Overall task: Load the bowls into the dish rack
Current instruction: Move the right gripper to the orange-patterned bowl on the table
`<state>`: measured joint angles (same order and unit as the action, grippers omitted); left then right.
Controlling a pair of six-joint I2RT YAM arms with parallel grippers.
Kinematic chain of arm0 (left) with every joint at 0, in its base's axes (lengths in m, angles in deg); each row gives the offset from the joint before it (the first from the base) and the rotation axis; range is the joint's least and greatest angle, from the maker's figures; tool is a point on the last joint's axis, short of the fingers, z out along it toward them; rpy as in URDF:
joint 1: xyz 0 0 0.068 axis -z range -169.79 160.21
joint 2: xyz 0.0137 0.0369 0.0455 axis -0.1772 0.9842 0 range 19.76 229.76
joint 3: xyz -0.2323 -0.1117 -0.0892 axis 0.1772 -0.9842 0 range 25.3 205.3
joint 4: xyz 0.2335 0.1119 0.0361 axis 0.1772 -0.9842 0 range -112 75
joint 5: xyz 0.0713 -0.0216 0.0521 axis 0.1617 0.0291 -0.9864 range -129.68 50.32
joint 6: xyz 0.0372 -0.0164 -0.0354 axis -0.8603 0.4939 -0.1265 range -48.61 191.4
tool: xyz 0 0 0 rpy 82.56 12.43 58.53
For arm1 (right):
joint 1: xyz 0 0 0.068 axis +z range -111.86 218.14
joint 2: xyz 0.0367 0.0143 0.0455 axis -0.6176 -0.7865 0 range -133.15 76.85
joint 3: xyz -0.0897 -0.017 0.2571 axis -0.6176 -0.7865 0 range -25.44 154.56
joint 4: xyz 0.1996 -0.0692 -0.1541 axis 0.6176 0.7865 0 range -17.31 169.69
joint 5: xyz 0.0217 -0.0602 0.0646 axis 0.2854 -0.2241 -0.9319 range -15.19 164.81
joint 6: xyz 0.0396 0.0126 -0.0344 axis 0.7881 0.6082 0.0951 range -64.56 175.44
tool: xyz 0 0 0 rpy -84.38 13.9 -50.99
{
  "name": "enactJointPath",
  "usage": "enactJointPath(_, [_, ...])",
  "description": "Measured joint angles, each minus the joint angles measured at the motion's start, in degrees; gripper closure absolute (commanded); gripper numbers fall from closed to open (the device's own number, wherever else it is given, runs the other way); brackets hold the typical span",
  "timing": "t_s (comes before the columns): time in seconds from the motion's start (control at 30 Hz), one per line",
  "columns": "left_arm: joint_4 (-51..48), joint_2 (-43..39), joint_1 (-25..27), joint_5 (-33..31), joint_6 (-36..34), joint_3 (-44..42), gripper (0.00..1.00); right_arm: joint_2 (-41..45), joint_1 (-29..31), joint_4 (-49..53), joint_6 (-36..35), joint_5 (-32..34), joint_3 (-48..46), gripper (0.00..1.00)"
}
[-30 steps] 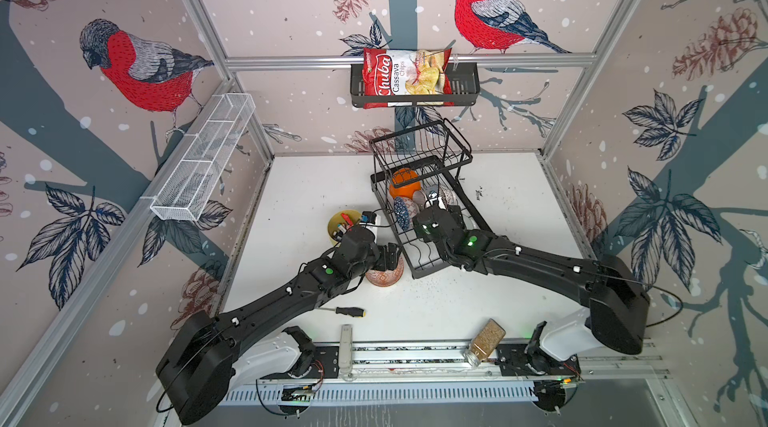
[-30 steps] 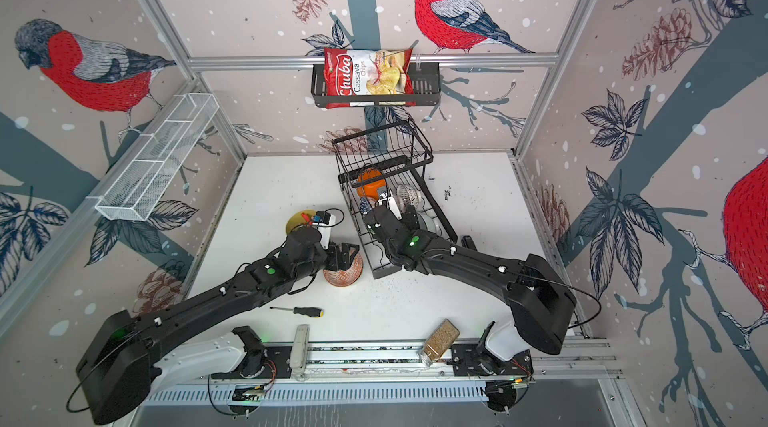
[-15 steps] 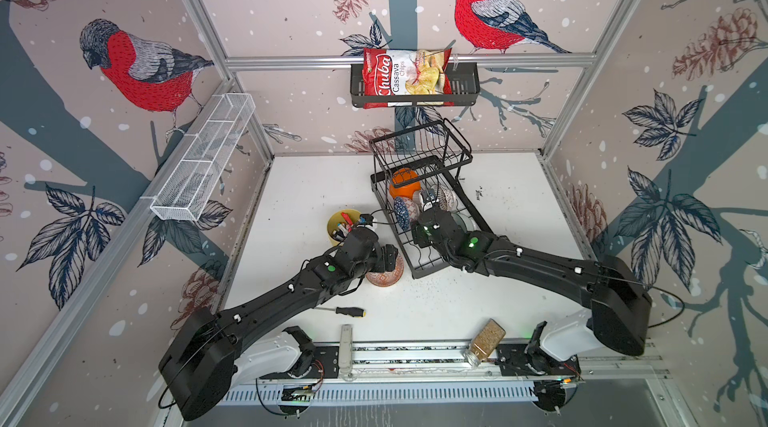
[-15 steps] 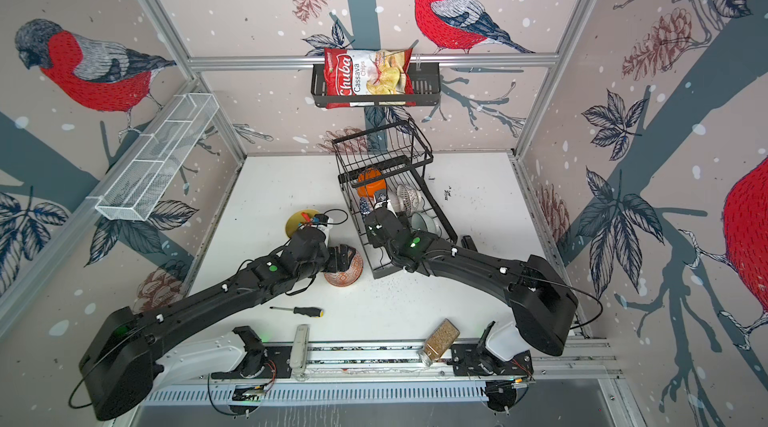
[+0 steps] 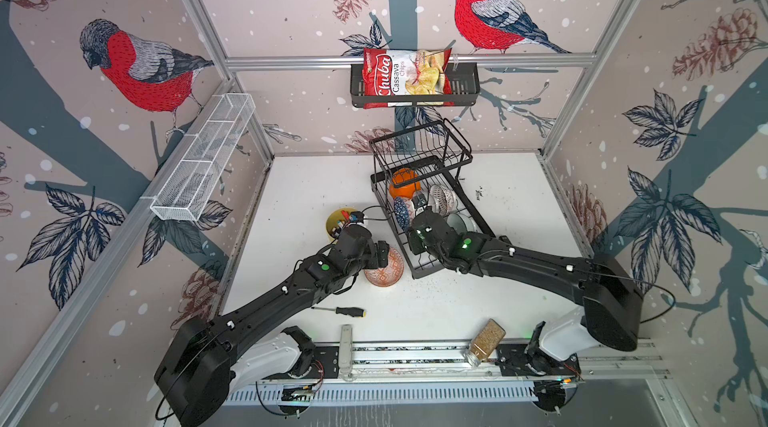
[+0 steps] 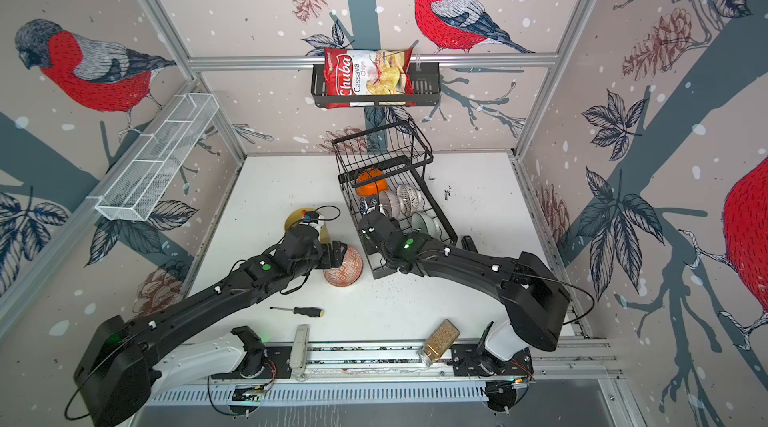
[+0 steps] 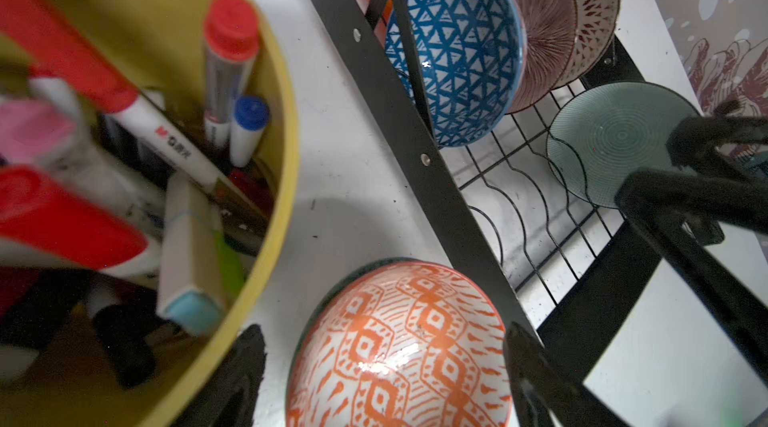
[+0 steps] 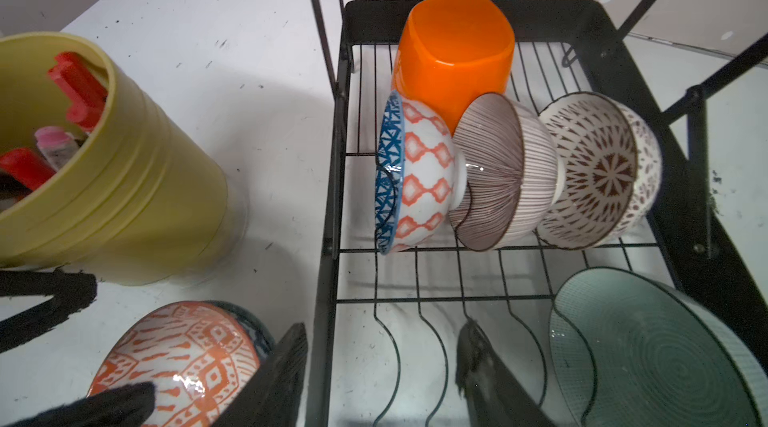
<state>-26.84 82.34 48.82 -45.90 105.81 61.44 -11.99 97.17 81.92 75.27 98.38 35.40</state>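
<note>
Orange-patterned bowl [image 5: 386, 269] on bench, just beside dish rack [image 7: 390, 96] front-left corner, left jaws wide open astride it, right jaws partly apart, empty, over rack's front, four other bowls [image 8: 490, 171] racked.

An orange bowl [image 8: 453, 55], a blue-triangled bowl [image 7: 457, 55], a brown-striped bowl [image 8: 494, 171], a teal ringed bowl [image 8: 648, 354] and a yellow cup [image 8: 124, 196] are shown.

Bullfinch wallpaper walls [image 5: 291, 9], white tabletop [image 5: 311, 188]
</note>
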Motion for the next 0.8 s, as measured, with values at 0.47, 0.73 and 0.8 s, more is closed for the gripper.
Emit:
enactJointPath(0.47, [-1.16,-0.66,-3.98,-0.72,-1.88,-0.96,0.11,-8.11,4.07,4.85,1.16,-4.66,7.21,0.54])
enactJointPath(0.73, [-1.27,-1.81,-4.66,-0.83,-2.91,-0.96,0.11,-10.38,4.33,8.39,2.91,-8.13,8.11,0.55])
enactJointPath(0.8, [-1.25,-2.47,-4.68,-0.83,-2.95,-0.98,0.11,-10.78,4.33,9.25,3.04,-8.7,8.11,0.56])
